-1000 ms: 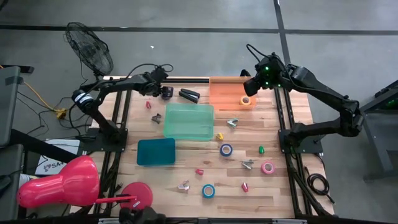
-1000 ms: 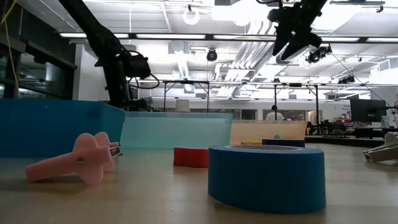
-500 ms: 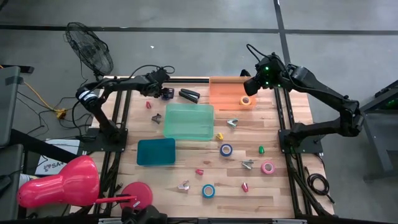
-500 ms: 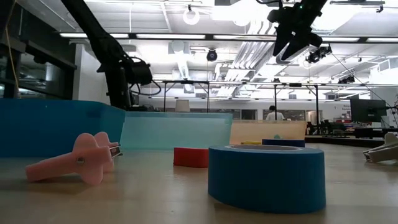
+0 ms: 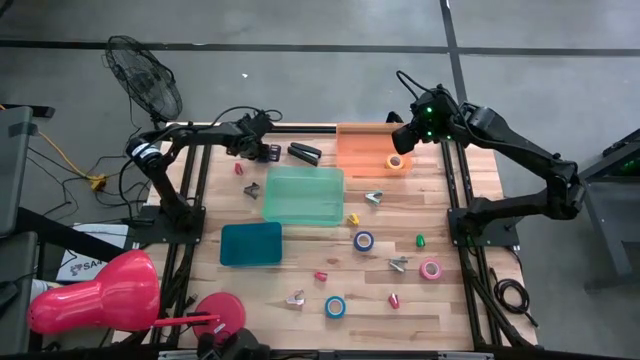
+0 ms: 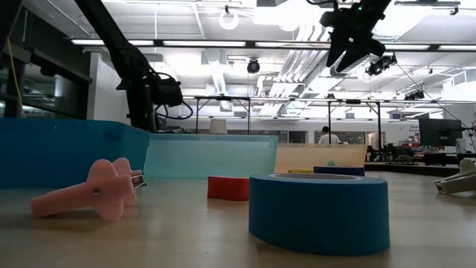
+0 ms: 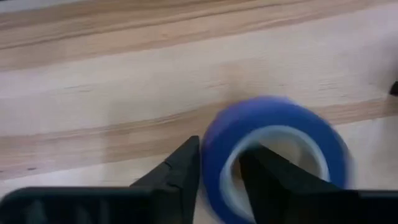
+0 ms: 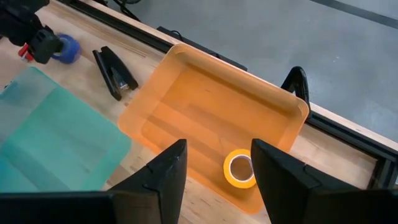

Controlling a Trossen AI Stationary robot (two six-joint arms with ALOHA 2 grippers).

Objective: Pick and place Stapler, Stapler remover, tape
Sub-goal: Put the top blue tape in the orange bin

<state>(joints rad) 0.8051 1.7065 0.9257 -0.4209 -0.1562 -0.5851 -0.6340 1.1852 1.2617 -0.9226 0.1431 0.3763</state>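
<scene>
Gripping the wall of a blue tape roll point(image 7: 273, 155) at the table's far left edge, the left gripper point(image 7: 221, 177) has one finger inside the ring and one outside, the jaws clamped on it; seen from above, that roll point(image 5: 272, 152) sits just left of the black stapler point(image 5: 305, 153). The right gripper point(image 8: 214, 174) hangs above the orange tray point(image 8: 273, 106) with its jaws apart and nothing between them, and a yellow tape roll point(image 8: 240, 168) lies inside that tray near its corner. A green tray point(image 5: 303, 195) stands mid-table with a teal bin point(image 5: 251, 243) nearer the front. More tape rolls lie loose on the wood: a purple one point(image 5: 363, 240), a pink one point(image 5: 430, 269) and a blue one point(image 5: 335, 306). Silver staple removers point(image 5: 398, 264) are scattered among them.
</scene>
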